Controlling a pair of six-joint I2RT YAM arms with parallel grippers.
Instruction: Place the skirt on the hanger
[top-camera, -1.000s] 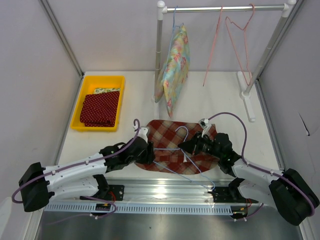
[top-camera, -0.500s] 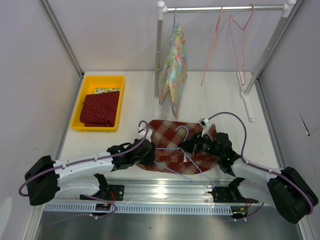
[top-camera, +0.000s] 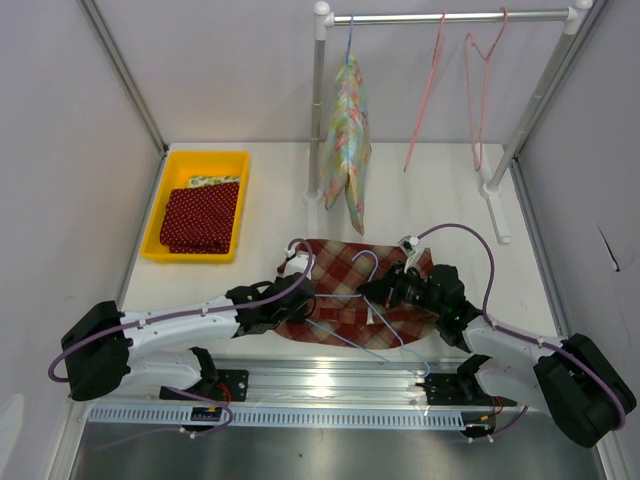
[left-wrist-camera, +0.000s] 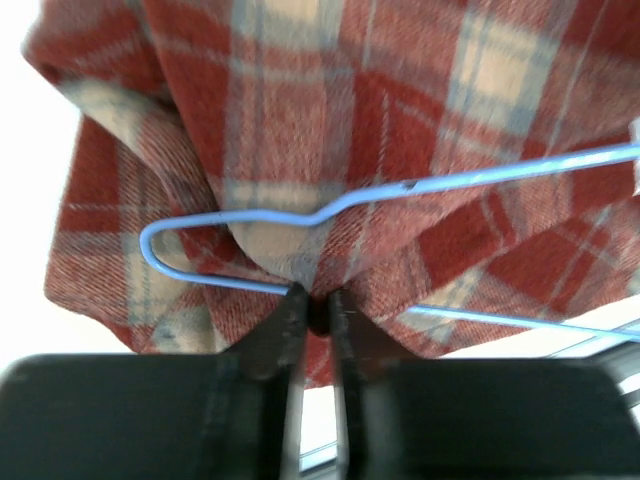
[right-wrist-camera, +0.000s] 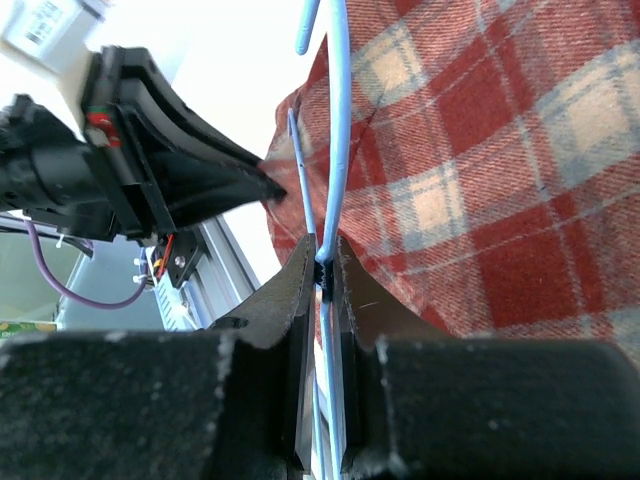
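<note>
The red plaid skirt (top-camera: 345, 285) lies flat near the table's front edge, with a light blue wire hanger (top-camera: 372, 300) on top of it. My left gripper (top-camera: 302, 300) is at the skirt's left edge. In the left wrist view it (left-wrist-camera: 315, 300) is shut on a pinched fold of the skirt (left-wrist-camera: 330, 110), right at the hanger's wire (left-wrist-camera: 450, 182). My right gripper (top-camera: 368, 292) is over the middle of the skirt. The right wrist view shows it (right-wrist-camera: 325, 270) shut on the hanger's wire (right-wrist-camera: 340, 120), with the skirt (right-wrist-camera: 480, 170) beneath.
A yellow bin (top-camera: 196, 165) holding a red dotted cloth (top-camera: 202, 216) sits at the back left. A clothes rack (top-camera: 450, 17) at the back carries a floral garment (top-camera: 346, 140) and pink wire hangers (top-camera: 480, 90). A metal rail (top-camera: 320, 385) runs along the near edge.
My left gripper moved right onto the skirt's left edge and closed on the fabric. The floral garment on the rack has swung. The right gripper kept its hold.
</note>
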